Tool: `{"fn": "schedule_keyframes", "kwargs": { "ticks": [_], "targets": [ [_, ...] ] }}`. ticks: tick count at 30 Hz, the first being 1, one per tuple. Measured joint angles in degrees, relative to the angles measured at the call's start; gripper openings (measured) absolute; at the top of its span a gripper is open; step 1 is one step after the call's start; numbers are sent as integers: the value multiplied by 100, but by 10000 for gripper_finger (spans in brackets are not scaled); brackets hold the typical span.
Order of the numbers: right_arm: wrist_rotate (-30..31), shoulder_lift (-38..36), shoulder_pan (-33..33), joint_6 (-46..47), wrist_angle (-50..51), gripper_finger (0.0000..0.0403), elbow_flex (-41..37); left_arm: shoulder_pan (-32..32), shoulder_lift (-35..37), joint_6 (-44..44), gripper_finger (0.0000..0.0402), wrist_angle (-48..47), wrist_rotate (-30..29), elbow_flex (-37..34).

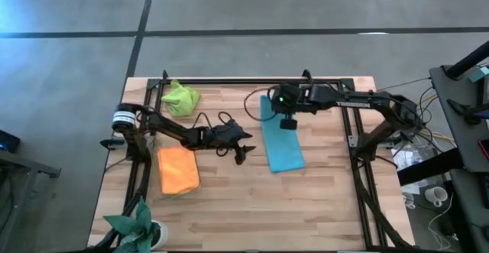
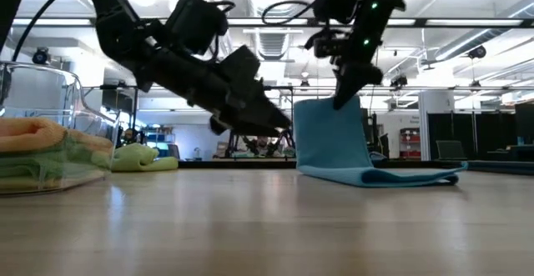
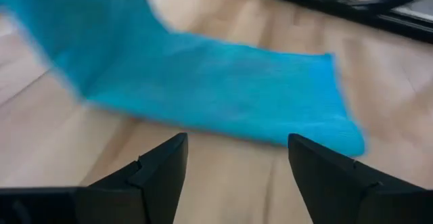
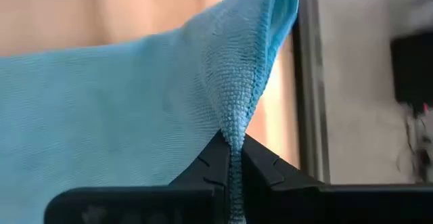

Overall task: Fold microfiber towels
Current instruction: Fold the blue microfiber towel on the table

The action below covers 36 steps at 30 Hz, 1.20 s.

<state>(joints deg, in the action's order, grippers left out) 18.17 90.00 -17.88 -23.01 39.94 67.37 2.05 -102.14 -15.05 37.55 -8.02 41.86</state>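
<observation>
A light blue towel (image 1: 284,150) lies in the middle of the table, one end raised upright (image 2: 329,134). My right gripper (image 2: 345,101) is above it, shut on it. My left gripper (image 1: 243,152) hovers open just to the towel's left, low over the table; its wrist view shows the fingers (image 3: 162,163) apart and facing the towel (image 3: 223,88). A lime green towel (image 1: 181,98) lies crumpled at the far left. An orange towel (image 1: 178,169) lies folded at the near left. My right gripper pinches the blue towel's hemmed edge (image 4: 233,132) between its two fingers, the cloth gathered into a narrow fold there. The fingers come from above, slanting down. The raised part hangs below them as a slack sheet, and the other end (image 2: 400,176) lies flat on the table.
A potted plant (image 1: 137,226) with pointed leaves stands at the near left corner. A black frame (image 1: 252,81) runs along the table's far edge and both sides. Bare wood lies near the front edge and on the right.
</observation>
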Motion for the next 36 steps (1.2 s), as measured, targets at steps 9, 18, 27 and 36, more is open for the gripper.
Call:
{"fn": "schedule_keyframes", "kwargs": {
  "ticks": [9, 18, 27, 36],
  "targets": [
    [-18, -714, 499, 141, 35, 12, -560, -1, -977, 967, 240, -56, 199, 1114],
    [-21, -1341, 627, 329, 134, 12, -655, 432, -1731, 1307, 210, -81, 538, 1630],
    [-37, -1487, 624, 351, 127, 12, -706, 467, -1616, 945, 13, 212, 1181, 1633],
    [-41, -1303, 626, 352, 134, 12, -761, 564, -1681, 676, 1, 101, 435, 1592]
  ]
}}
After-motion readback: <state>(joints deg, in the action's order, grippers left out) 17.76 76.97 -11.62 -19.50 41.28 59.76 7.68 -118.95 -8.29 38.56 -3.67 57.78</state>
